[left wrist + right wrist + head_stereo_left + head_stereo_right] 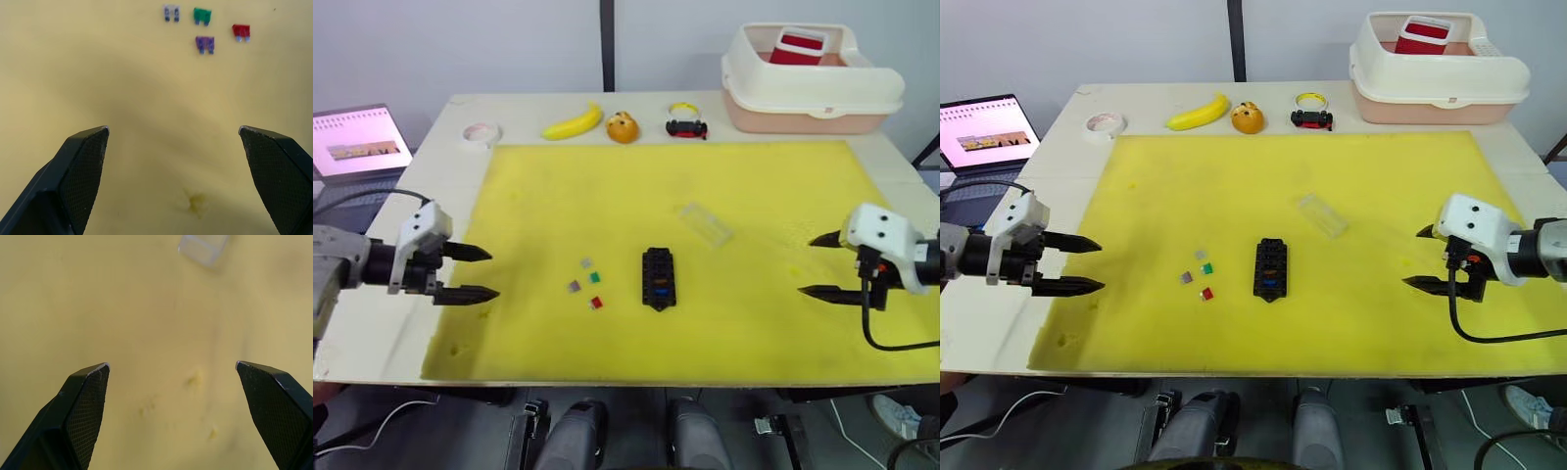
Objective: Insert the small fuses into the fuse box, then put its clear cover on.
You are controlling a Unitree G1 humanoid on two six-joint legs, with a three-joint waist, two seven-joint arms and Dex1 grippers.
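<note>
Fingers of left gripper (478, 273) and right gripper (822, 265) spread wide, empty, at opposite mat edges. Small black rectangular fuse box (658, 278) lies mid-mat on yellow foam surface (558, 186); four tiny coloured fuses (587, 283) just left. Thin transparent cover (706, 223) lies apart, up-right of box.

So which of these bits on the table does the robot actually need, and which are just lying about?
Needed:
four loose fuses
fuse box
clear cover

Lying about:
banana
orange
toy car
tape roll
bin with red container
laptop
</note>
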